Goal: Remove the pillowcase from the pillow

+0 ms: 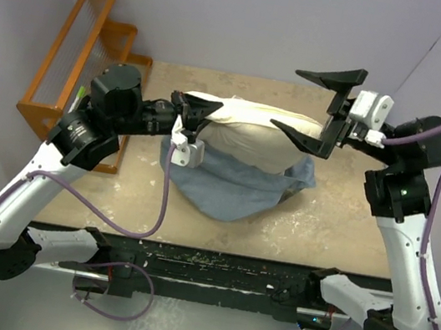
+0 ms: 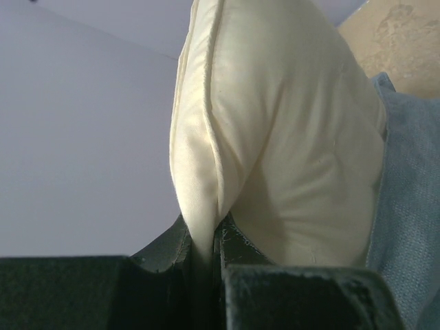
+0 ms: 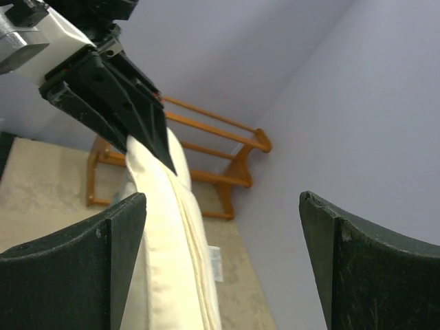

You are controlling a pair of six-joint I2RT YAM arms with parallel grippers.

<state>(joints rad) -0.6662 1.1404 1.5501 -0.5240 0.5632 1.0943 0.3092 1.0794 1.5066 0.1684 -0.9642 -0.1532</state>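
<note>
Closest up, the left gripper (image 2: 204, 232) fills the bottom of its own wrist view. Its dark jaws are pinched tight on the seam edge of the pillow (image 2: 275, 137), which is plain cream on the bit you can see, with the seam running straight up from the clamp. From above, that clamp sits on the pillow's left end. The pillowcase (image 1: 234, 186) is showing its dusty blue-grey side and is bunched up against the pillow's near side, touching it. Most of the cream is bare above it, though I can't tell how much of the pillow sits inside the cloth. The right gripper (image 1: 317, 107) is at the pillow's right end with its jaws spread wide and nothing in them. One finger is over the pillow's right end and the other is out past its far edge. In the right wrist view one finger looks just beside the cream fabric, but I can't tell if it's touching. An orange wooden rack (image 1: 75, 64) stands well off to the pillow's left against the wall, and the tan table (image 1: 345, 228) is underneath it all.
</note>
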